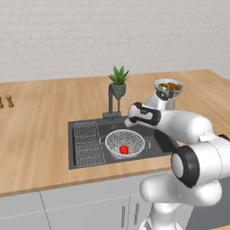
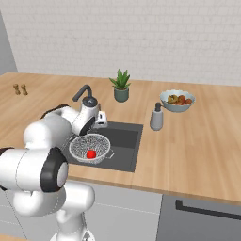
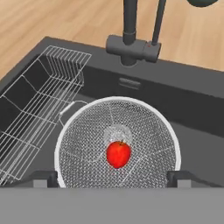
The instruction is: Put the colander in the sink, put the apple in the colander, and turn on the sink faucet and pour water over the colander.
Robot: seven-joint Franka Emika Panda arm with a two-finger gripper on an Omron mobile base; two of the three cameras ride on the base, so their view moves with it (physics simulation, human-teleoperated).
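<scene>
The colander (image 1: 124, 143) sits in the sink (image 1: 85, 126), its silvery mesh bowl upright on the dark basin floor, toward the front and middle. The apple (image 1: 124, 149) lies inside the colander, near the middle of the mesh bottom; in the hand view it rests just below the bowl's centre (image 3: 118, 154). A flat wire rack (image 1: 88, 143) lies in the left part of the sink, just beside the colander's rim. The faucet (image 1: 111, 101) stands on the back edge of the sink, its flat base (image 3: 131, 49) behind the colander.

The end effector (image 1: 131, 120) hangs above the sink, over the colander and in front of the faucet. Its two finger tips (image 3: 43, 178) stand wide apart with nothing between them.

On the wooden table (image 1: 40, 117) behind the faucet stands a potted plant (image 1: 118, 80). To the right are a soap bottle (image 2: 156, 117) and a bowl of fruit (image 2: 177, 100).
</scene>
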